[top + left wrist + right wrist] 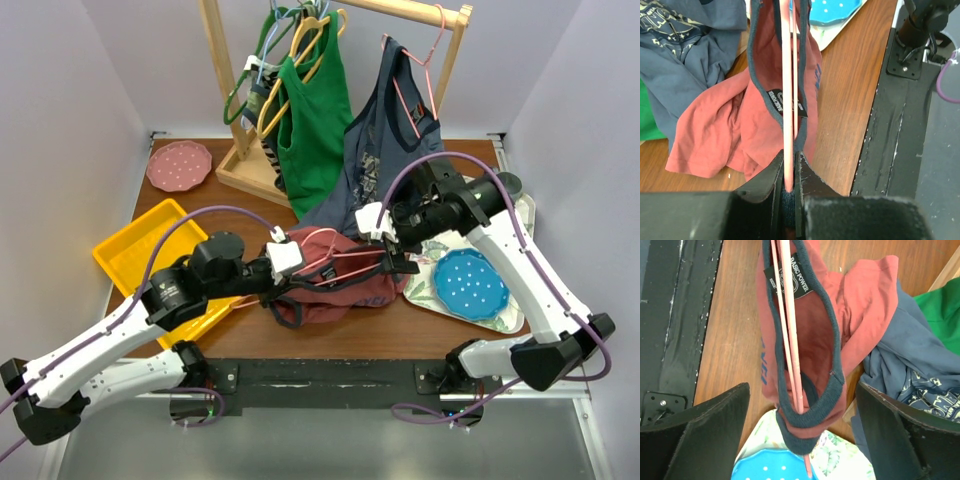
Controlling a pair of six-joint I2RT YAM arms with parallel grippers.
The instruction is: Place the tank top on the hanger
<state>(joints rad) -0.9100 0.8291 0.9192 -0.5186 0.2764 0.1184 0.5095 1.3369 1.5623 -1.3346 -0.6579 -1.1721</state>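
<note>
The faded red tank top [335, 292] hangs bunched just above the table's front middle, draped on the pink hanger [340, 254]. My left gripper [298, 262] is shut on the hanger's wire [788, 100] at its left end, with navy trim in the jaws; red cloth [730, 130] sags below. My right gripper [400, 254] is open at the hanger's right end. In the right wrist view its fingers [705, 430] stand wide apart on either side of the navy-trimmed strap [810, 415] looped over the hanger's wires [790, 330], without touching it.
A wooden rack [400, 10] at the back holds a green tank top [312, 120], a navy tank top [385, 150] trailing onto the table, and spare hangers. A yellow tray [130, 250] and a pink plate [178, 165] lie left. A blue plate [470, 283] on a floral tray lies right.
</note>
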